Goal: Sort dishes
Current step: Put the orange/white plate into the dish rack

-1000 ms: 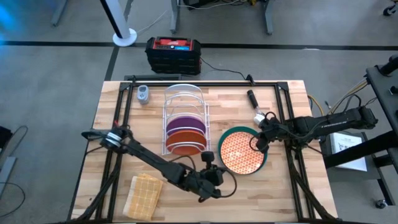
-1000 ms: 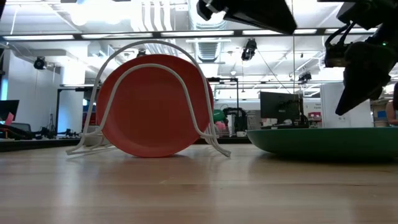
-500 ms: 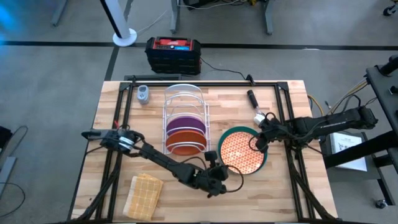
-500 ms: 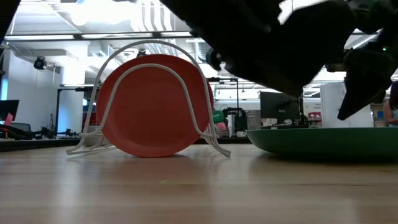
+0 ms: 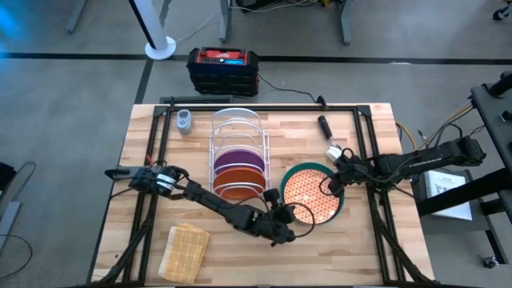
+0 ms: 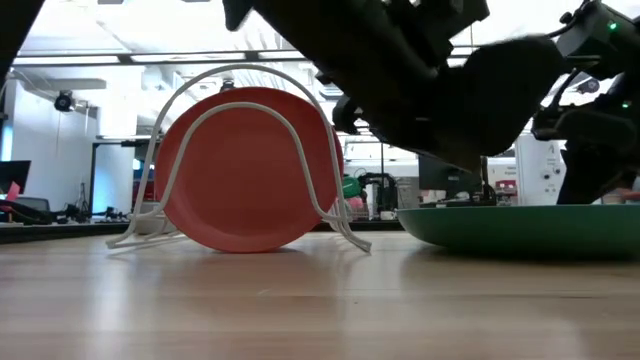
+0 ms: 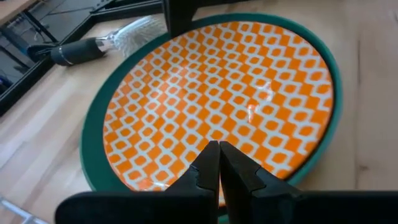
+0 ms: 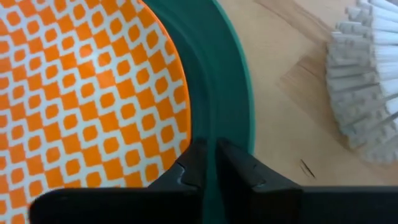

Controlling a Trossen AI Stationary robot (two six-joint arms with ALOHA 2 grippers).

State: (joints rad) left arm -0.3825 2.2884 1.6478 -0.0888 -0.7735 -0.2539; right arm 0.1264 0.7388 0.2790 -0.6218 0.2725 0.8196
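An orange-patterned plate (image 5: pixel 310 198) lies inside a larger teal-green plate (image 5: pixel 341 202), which rests flat on the table right of centre. A purple plate (image 5: pixel 237 158) and a plain orange plate (image 5: pixel 238 182) stand on edge in the white wire rack (image 5: pixel 238 128). My left gripper (image 7: pixel 219 147) is shut and hovers over the patterned plate's near-left part (image 7: pixel 205 106), clear of it in the low view. My right gripper (image 8: pixel 208 149) points steeply down at the teal plate's right rim (image 8: pixel 217 74), its fingers a narrow gap apart. My right gripper comes slanting down from the table's right side onto the teal plate's right rim (image 8: pixel 214 124), just outside the patterned plate's edge. Teal shows in the narrow gap between the fingertips. I cannot tell whether they touch the plate.
A dish brush (image 5: pixel 330 138) lies on the table just beyond the teal plate, its white bristles (image 8: pixel 373 74) close to my right gripper. A tan woven cloth (image 5: pixel 186 250) lies at the near left. A small grey device (image 5: pixel 185 122) sits at the far left.
My left gripper has gone toward the table's far edge and down, and now hangs over the patterned plate's near-left part. My right gripper has sunk to the teal plate's right rim. The plates have stayed where they were.
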